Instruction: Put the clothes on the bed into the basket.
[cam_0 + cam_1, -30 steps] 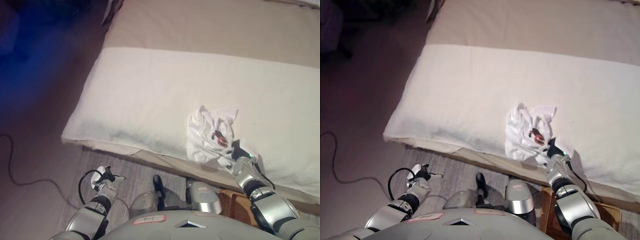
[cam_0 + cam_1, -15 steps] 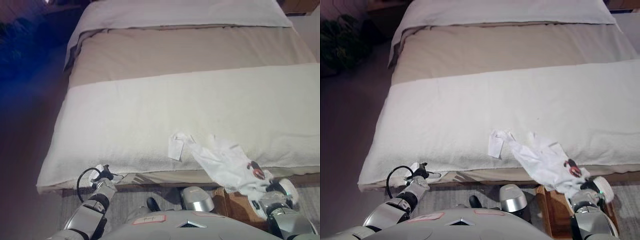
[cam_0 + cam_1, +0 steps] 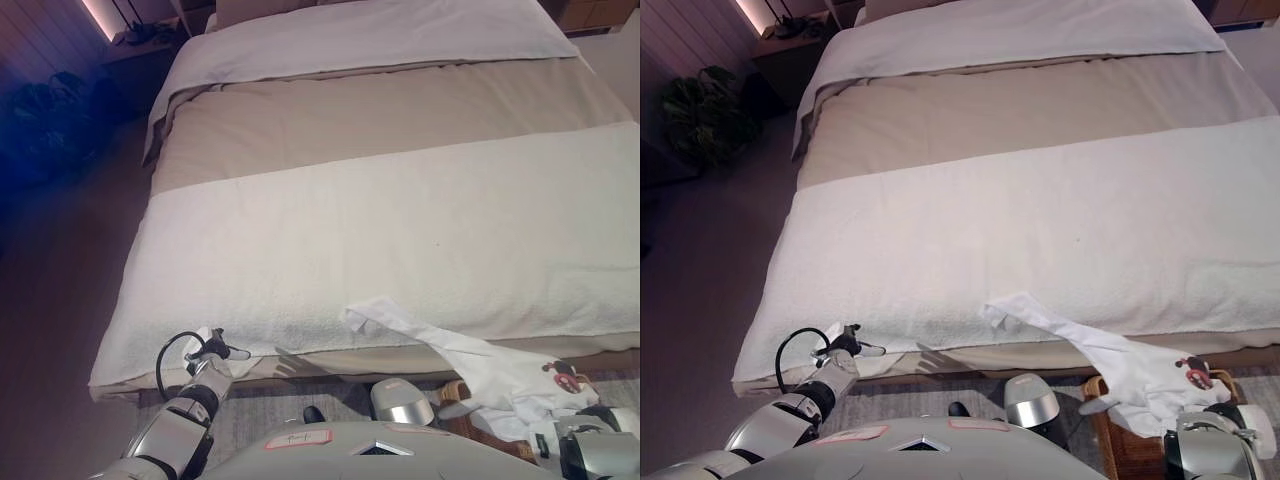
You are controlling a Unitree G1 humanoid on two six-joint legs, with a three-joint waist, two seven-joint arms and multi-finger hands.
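Off the bed's edge [image 3: 940,350] trails a white garment [image 3: 1120,365] — right hand [image 3: 1215,440] fingers hidden, grip unclear.

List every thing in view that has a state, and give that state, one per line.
White garment: stretched out, one end lying on the bed edge, the other hanging over the basket.
Basket: on the floor beside the bed, mostly hidden.
Bed: made.
Right hand: fingers hidden.
Left hand: low, holds nothing.

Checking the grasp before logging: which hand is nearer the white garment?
Right. The right hand sits under the white garment by the basket; the left hand hangs apart at the bed's left corner.
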